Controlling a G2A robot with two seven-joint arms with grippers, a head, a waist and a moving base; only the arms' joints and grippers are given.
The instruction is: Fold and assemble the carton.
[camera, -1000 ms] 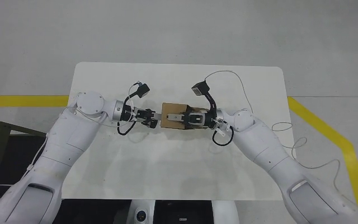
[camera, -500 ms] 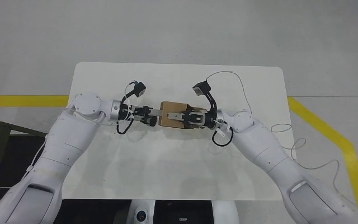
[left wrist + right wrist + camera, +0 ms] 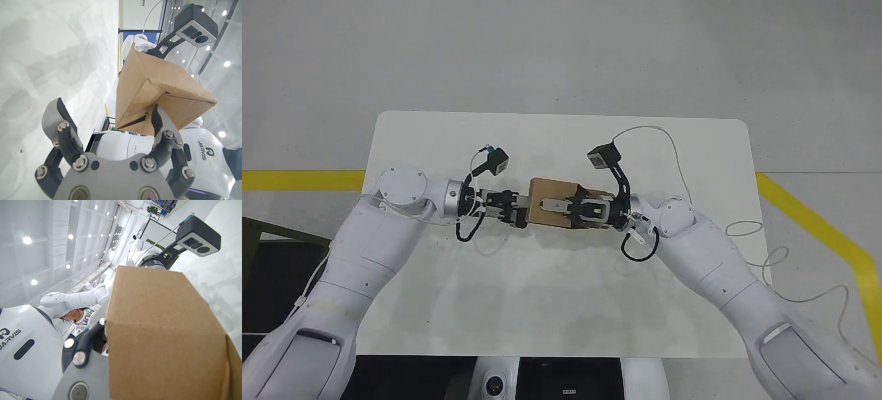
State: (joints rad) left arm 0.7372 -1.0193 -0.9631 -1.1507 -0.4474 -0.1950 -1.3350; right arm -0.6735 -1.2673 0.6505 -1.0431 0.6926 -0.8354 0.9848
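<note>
Mid-frame over the tabletop [image 3: 442, 300], the right end effector [image 3: 560, 210] clamped the cardboard carton [image 3: 550, 192]; the left end effector [image 3: 108, 106], spread apart, touched its end flaps, seemingly mid-fold; the next move called for pressing them flush.

The left hand [image 3: 519, 210] pulled back a little from the carton [image 3: 552, 200] half a second ago, toward the robot's own left, and has since come in again; its fingertips now sit closer to the carton end facing them than at either earlier moment; the left wrist camera [image 3: 498, 158] swung out and back with that small sway; the carton, gripped by the right hand [image 3: 567, 209], has crept slightly toward the far side of the bench [image 3: 692, 300] and a touch toward the left hand; the right wrist camera [image 3: 603, 156] has edged the same way, away from the robot, over the whole second.
</note>
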